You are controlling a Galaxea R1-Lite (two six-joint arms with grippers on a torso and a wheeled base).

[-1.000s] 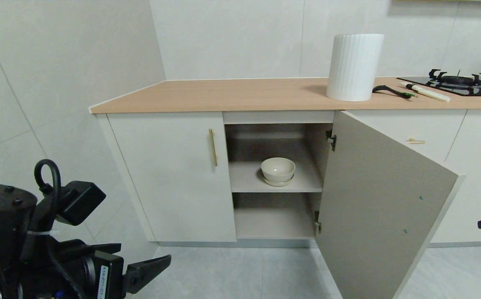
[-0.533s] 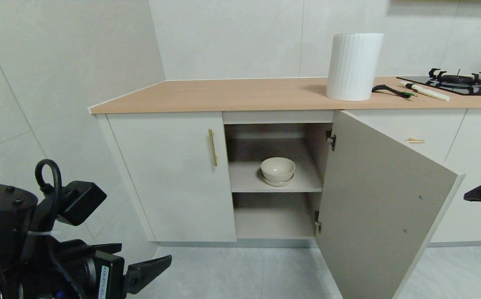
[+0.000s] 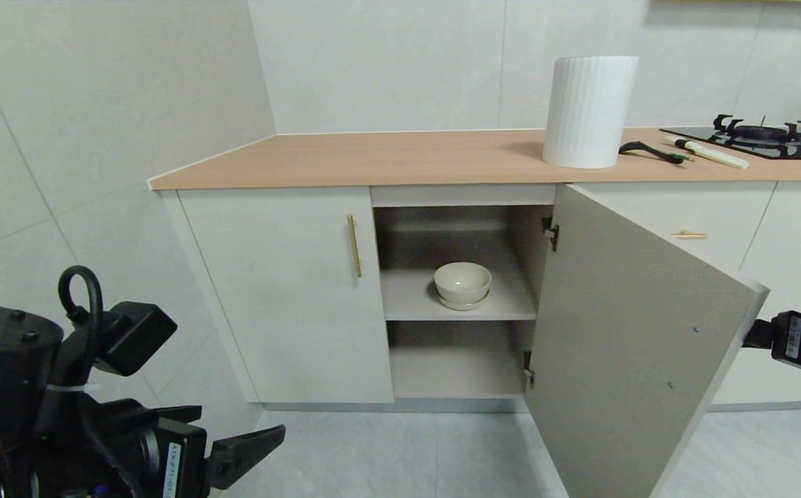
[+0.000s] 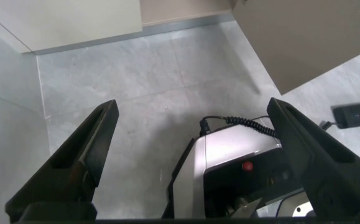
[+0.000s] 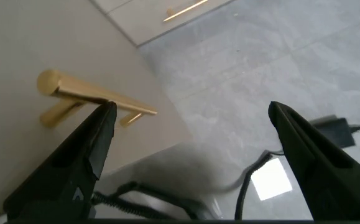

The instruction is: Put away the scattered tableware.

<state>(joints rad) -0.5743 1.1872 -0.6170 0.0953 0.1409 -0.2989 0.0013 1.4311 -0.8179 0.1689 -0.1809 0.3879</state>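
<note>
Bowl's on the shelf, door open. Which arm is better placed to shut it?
Right, probably: the right claw is open beside the handle of the cabinet door; the left claw hangs low over the floor, away from it.

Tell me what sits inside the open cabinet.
A bowl stacked on a small plate on the upper shelf. The section behind the closed left door is hidden.
</note>
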